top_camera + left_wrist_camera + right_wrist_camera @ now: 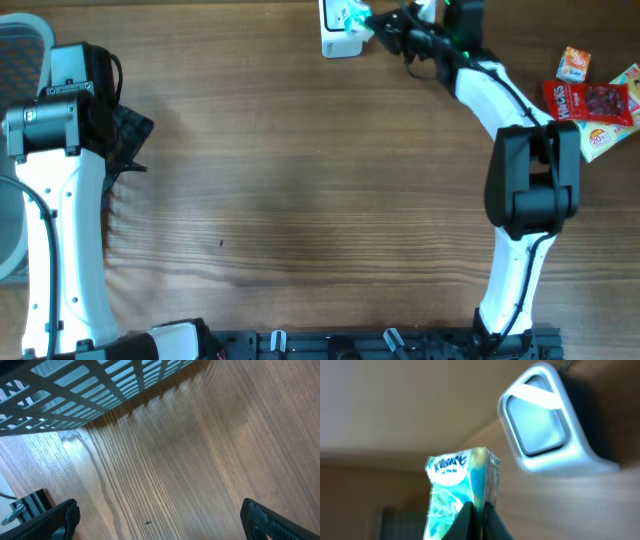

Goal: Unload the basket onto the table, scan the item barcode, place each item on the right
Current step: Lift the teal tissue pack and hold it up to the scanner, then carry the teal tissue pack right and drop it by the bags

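A teal and white Kleenex tissue pack (457, 487) is pinched by its edge in my shut right gripper (480, 522). In the overhead view the pack (353, 14) hangs at the top of the table, right in front of the white barcode scanner (337, 40). The right wrist view shows the scanner (547, 422) up close, its grey window facing the pack from the upper right. My left gripper (160, 520) is wide open over bare wood at the far left, its dark fingertips (62, 517) at the frame's lower corners with nothing between them.
Several snack packets (592, 100), red, orange and yellow, lie at the right edge of the table. A light grey slatted basket (75, 385) stands at the far left, just beyond my left arm (60, 150). The wooden tabletop (300, 200) spreads between the arms.
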